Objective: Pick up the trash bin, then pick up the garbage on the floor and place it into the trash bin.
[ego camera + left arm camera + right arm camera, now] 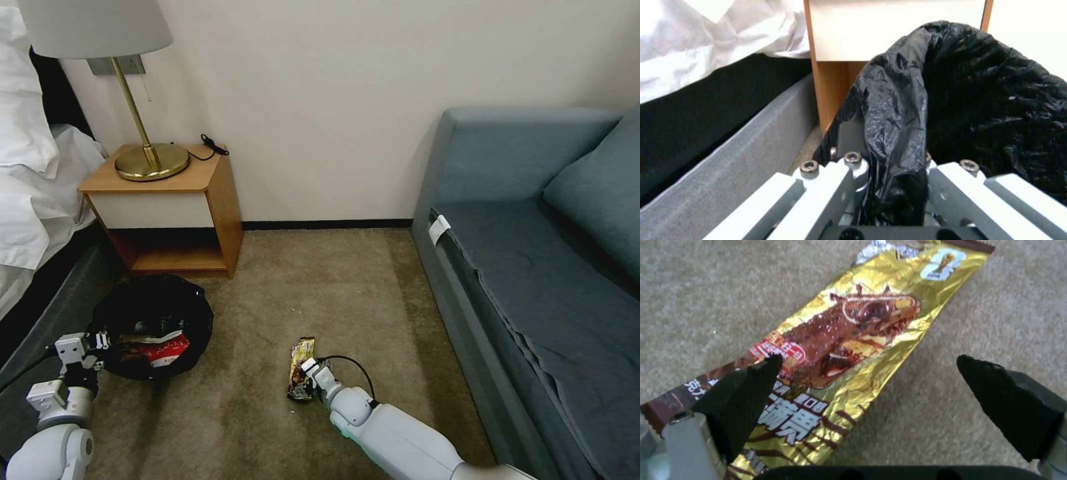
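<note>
The right gripper (871,373), jaws apart, straddles the flat gold-brown foil snack wrapper (849,336); closing may pinch carpet instead. The left gripper (893,186) clamps the round black-bagged trash bin (152,327) by its liner, which may slip.

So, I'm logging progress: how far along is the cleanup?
Done: the left gripper is clamped on the bin liner's rim, and a red-and-white carton lies inside. In hand: the right gripper is open over the gold wrapper on the carpet. Left: gripping it and dropping it in.
</note>
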Robot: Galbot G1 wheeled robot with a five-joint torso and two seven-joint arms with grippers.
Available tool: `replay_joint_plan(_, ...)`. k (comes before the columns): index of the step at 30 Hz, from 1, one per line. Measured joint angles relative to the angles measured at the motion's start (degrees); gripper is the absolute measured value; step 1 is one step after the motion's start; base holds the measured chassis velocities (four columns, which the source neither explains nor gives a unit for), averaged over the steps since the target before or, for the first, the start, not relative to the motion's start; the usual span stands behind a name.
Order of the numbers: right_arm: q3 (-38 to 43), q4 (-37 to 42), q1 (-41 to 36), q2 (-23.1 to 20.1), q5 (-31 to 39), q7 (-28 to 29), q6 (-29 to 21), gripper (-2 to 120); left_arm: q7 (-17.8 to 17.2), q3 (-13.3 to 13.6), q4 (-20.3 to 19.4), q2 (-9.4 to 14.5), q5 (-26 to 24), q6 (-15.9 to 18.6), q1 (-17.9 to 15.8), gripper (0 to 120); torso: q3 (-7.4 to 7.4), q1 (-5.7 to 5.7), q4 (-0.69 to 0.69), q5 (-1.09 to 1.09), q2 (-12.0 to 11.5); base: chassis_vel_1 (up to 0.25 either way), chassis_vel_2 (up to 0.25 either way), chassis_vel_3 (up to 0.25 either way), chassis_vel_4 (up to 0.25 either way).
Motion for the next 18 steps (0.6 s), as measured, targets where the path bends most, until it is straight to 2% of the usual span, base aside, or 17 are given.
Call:
replay_joint_plan(9,0.28,-0.24,-0.61,0.14,0.03,-1.30,0.00,100,-0.02,-0.07,-0.38,0.31,-0.12,0.08,0.04,4,0.00,0.00,0.00,0.00,0.00,0.000,0.000,0.000,0.000)
replay_joint_plan(12,0.28,-0.21,-0.68,0.12,0.05,-1.61,0.00,93,-0.03,-0.20,-0.44,0.41,-0.17,0.10,0.08,4,0.00,0.00,0.00,0.00,0.00,0.000,0.000,0.000,0.000)
replay_joint_plan(14,0.27,-0.07,-0.80,0.08,0.08,-1.76,0.04,82,-0.03,-0.22,-0.45,0.43,-0.19,0.10,0.11,4,0.00,0.00,0.00,0.00,0.00,0.000,0.000,0.000,0.000)
replay_joint_plan(18,0.21,0.05,-0.86,0.08,0.13,-1.79,0.08,74,-0.03,-0.23,-0.47,0.41,-0.20,0.10,0.11,4,0.00,0.00,0.01,0.00,0.00,0.000,0.000,0.000,0.000)
